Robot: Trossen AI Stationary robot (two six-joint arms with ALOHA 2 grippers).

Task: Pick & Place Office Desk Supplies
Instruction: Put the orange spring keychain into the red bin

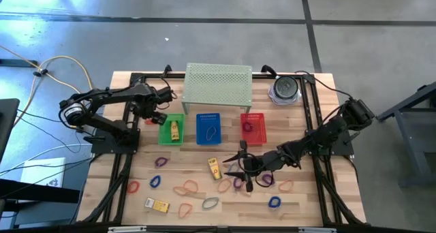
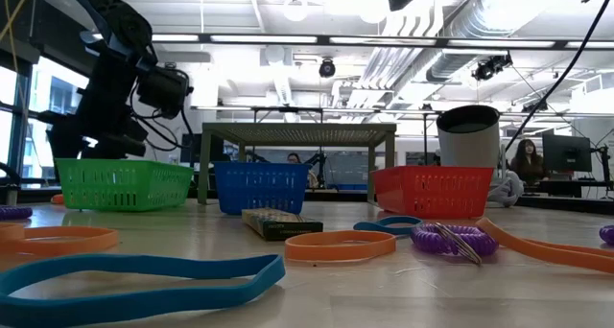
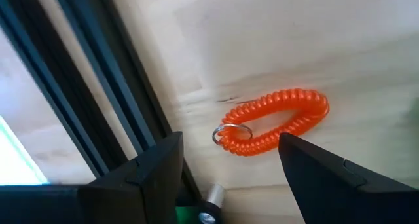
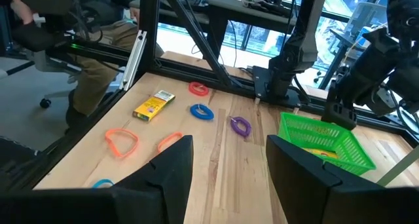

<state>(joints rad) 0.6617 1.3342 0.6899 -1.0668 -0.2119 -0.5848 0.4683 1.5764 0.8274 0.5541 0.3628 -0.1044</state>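
Observation:
Small loops and coils lie scattered over the near half of the wooden table, among them a purple coil and a blue band. Yellow packets lie flat among them. An orange coil with a metal ring lies on the wood beside the green basket. My left gripper hangs open above this coil, fingers on either side, apart from it. My right gripper stands open over the middle of the table, nearly level, with nothing between its fingers.
The green basket, a blue basket and a red basket stand in a row before the pale green perforated shelf. A round grey object sits at the far right. Black frame rails run close by my left gripper.

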